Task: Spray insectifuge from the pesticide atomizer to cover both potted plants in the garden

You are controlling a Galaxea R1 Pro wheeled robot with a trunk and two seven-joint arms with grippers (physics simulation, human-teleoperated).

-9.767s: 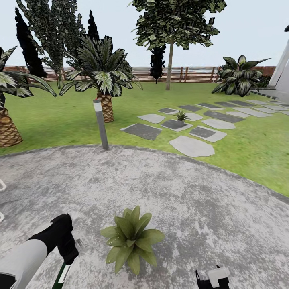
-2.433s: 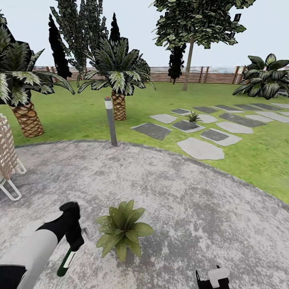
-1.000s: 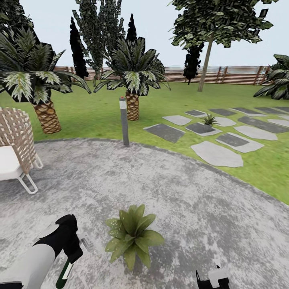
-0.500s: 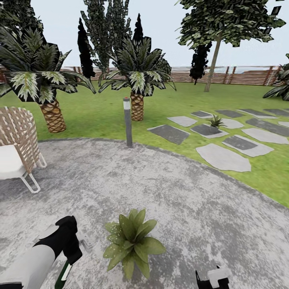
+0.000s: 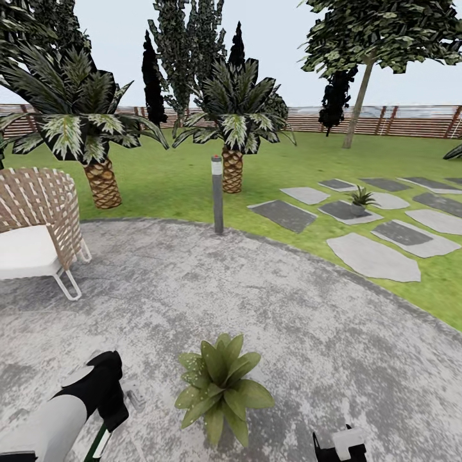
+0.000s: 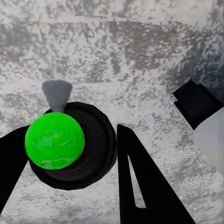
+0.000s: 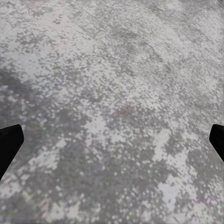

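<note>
Grey patio [image 5: 308,308], near plant [image 5: 221,388] beside left gripper [image 5: 106,410], jaws grasping atomizer [image 5: 97,443], right gripper [image 7: 112,140] jaws spread wide, second plant [image 5: 361,199] far off on stepping stones [image 5: 372,256].

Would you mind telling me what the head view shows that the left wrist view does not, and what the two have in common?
The head view takes in the near potted plant on the patio, the far potted plant among the stepping stones, the wicker chair, the bollard lamp, palms and fence. The left wrist view looks down the pesticide atomizer end-on, a bright green round end between the left gripper fingers. Both show the atomizer held in that gripper, and the mottled grey patio.
</note>
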